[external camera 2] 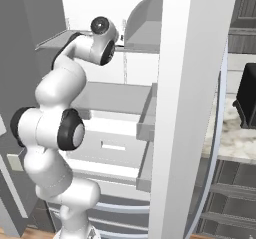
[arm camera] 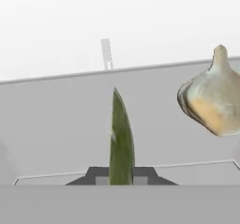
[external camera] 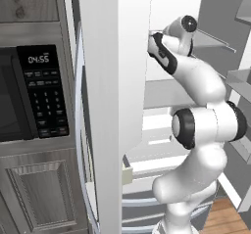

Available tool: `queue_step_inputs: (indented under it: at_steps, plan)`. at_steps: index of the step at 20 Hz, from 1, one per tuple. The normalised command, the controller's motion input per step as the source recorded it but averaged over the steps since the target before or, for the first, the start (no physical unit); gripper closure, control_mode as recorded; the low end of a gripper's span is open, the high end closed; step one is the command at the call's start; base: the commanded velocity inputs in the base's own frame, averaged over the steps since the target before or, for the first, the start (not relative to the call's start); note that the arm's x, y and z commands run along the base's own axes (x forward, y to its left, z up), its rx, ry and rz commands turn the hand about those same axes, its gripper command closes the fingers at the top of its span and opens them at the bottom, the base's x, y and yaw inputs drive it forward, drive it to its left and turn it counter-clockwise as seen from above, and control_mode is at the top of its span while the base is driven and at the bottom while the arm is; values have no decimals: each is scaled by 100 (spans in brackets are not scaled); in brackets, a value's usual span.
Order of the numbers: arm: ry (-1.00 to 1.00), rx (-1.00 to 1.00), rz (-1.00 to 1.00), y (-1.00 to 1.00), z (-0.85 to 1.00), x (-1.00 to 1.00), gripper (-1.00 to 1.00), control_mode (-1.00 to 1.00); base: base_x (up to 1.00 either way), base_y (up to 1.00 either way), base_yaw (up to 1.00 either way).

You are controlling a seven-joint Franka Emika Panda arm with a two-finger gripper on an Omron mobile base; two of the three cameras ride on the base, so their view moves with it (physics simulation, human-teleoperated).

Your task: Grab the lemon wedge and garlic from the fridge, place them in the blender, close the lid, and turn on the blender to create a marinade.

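Deep inside the fridge [external camera: 117,105], in both base views, the arm reaches onto an upper shelf. Seen from the hand, the gripper [arm camera: 121,176] is nearly closed, pinching the thin green lemon wedge [arm camera: 121,138], with the garlic [arm camera: 212,101] just beside. The pick seems done; next it likely needs lifting out toward the blender.

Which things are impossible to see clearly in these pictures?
- Hand, both base views: hidden behind the arm's own wrist.
- Lemon wedge, hand view: edge-on, its lower end cut off between the fingertips.
- Garlic, hand view: right side cut off by the picture edge.
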Motion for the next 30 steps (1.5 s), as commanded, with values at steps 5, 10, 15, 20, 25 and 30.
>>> queue_step_inputs:
  at_steps: [5,10,15,20,25,30]
  plan:
    - [-4,-3,8,7,20,-94,100,-100,0,0,0]
    - [0,-8,7,0,26,-100,100,-100,0,0,0]
    - [0,-15,7,1,10,-100,100,-100,0,0,0]
    - [0,-12,8,1,-23,-100,100,-100,0,0,0]
    - [5,-8,1,0,-50,-96,100,-100,0,0,0]
    - [17,-9,0,1,-42,-61,100,-100,0,0,0]
